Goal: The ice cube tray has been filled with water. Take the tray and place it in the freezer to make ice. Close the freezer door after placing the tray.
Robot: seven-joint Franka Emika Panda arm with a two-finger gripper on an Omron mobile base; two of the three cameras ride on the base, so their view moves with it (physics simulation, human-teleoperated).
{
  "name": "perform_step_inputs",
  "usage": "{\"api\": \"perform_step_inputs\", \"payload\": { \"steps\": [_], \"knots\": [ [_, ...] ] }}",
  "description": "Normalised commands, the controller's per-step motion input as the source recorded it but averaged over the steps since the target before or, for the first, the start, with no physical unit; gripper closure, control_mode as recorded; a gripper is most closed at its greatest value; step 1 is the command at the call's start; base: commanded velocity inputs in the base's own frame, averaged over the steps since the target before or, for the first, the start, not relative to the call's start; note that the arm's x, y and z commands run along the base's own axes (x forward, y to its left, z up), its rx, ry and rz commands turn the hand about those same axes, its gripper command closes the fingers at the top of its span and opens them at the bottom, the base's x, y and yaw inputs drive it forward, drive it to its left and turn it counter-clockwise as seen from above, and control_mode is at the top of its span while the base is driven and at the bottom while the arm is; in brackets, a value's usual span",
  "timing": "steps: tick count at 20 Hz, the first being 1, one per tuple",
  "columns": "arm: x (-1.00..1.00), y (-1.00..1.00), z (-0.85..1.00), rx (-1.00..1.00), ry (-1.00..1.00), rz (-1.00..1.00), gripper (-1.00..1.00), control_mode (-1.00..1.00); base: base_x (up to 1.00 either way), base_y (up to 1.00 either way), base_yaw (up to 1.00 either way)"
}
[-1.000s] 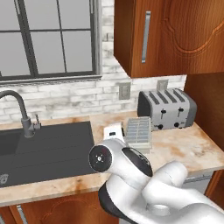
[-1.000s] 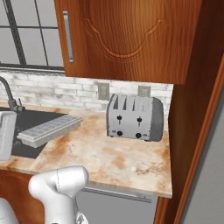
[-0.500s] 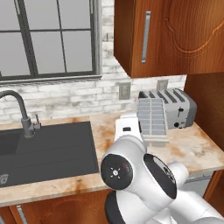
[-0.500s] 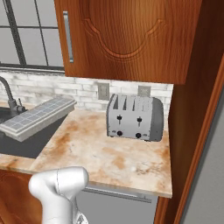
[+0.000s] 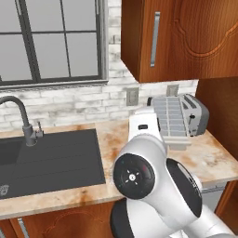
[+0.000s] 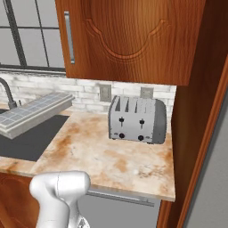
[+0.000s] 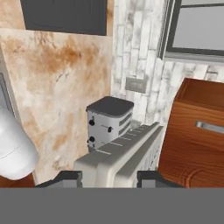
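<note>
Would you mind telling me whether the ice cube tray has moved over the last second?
Yes. The ice cube tray, clamped at one end, has swung right from beside the sink until it overlaps the toaster in the left base view.

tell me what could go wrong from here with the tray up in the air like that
The ice cube tray is held by one short end in the gripper, off the counter, so the far end could sag or slip. It is filled with water, so any tilt may spill. It hangs clear of the toaster but could clip it while swinging.

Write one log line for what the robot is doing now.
gripper: shut on ice cube tray | tray: lifted above counter | toaster: behind
</note>
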Motion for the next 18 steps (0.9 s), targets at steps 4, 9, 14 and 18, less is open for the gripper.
{"api": "perform_step_inputs", "payload": {
  "steps": [4, 9, 14, 18],
  "knots": [
    [-0.07, -0.02, 0.08, 0.00, 0.00, 0.00, 1.00, -1.00, 0.00, 0.00, 0.00],
    [-0.16, 0.00, 0.00, 0.00, 0.00, 0.00, 1.00, -1.00, 0.00, 0.00, 0.00],
    [-0.22, 0.00, 0.00, 0.00, 0.00, 0.00, 1.00, 1.00, -0.57, 0.00, 0.00],
    [0.00, 0.00, 0.00, 0.00, 0.00, 0.00, 1.00, 1.00, -1.00, 0.00, -0.03]
  ]
}}
